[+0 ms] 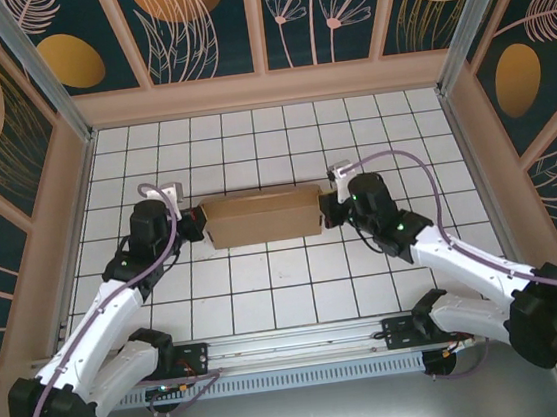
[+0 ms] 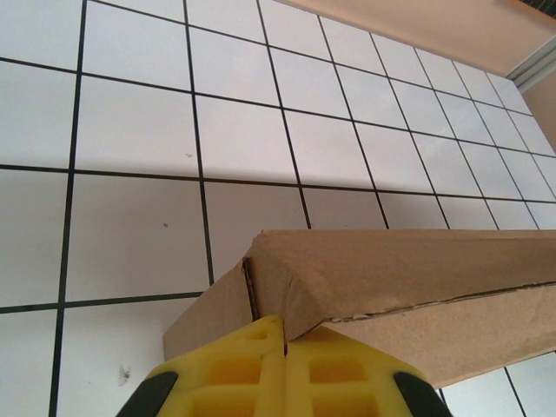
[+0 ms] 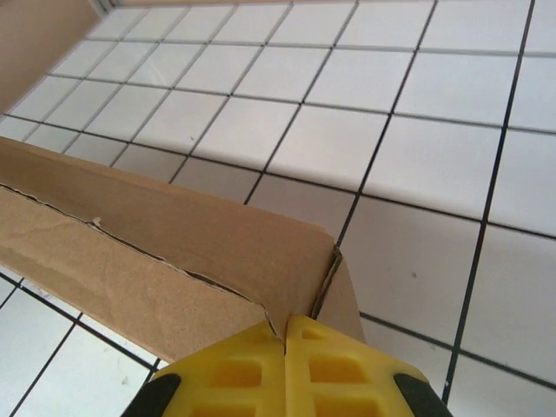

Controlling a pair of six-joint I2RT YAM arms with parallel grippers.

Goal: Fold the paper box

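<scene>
White tiles ruled in black covered the table [image 1: 269,300], walled by panels [image 1: 202,21] painted with leaves. Between the two grippers lay the paper box [image 1: 262,216], plain brown cardboard folded into a long, low shape with a ragged seam along its side. The left gripper [image 2: 284,347] and the right gripper [image 3: 285,347] each had yellow fingers pressed together, tips against a box end.
</scene>
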